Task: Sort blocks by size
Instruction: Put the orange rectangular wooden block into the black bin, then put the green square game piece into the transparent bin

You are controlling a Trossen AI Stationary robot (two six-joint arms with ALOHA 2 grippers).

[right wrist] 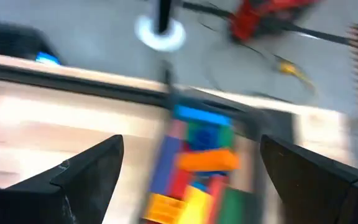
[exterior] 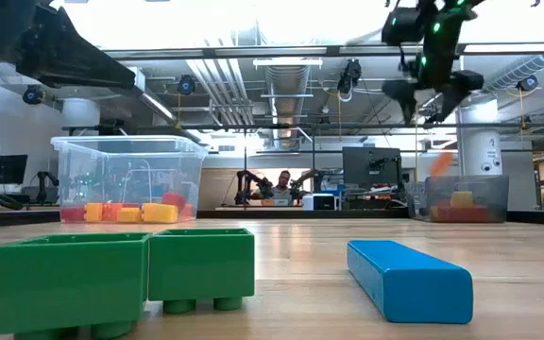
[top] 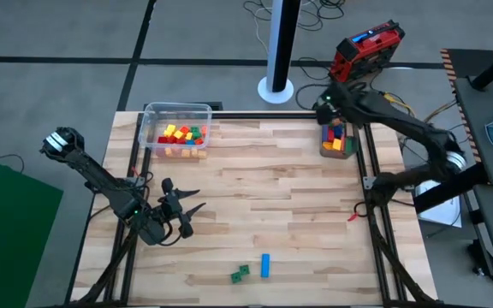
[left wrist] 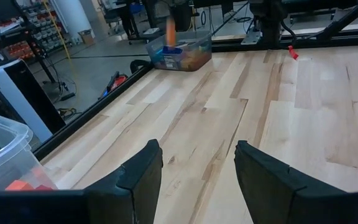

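Two green blocks (top: 241, 272) and a blue bar (top: 265, 264) lie on the table near its front edge; in the low view the green blocks (exterior: 121, 274) and the blue bar (exterior: 409, 279) are close up. A clear tub (top: 176, 128) at the far left holds red, yellow, green and orange blocks. A smaller tub (top: 336, 137) at the far right holds longer blocks. My right gripper (top: 325, 104) (right wrist: 191, 142) hangs open above that tub. A blurred orange block (exterior: 439, 164) (right wrist: 209, 160) is in the air below the gripper, just over the tub. My left gripper (top: 197, 202) (left wrist: 197, 180) is open over bare wood at the left.
A white pole on a round base (top: 276, 85) and a red device (top: 366, 47) stand on the floor beyond the far edge. Black frame rails (top: 369, 184) run along the table's sides. A small red piece (top: 352, 216) sits by the right rail. Bare wood spans the middle.
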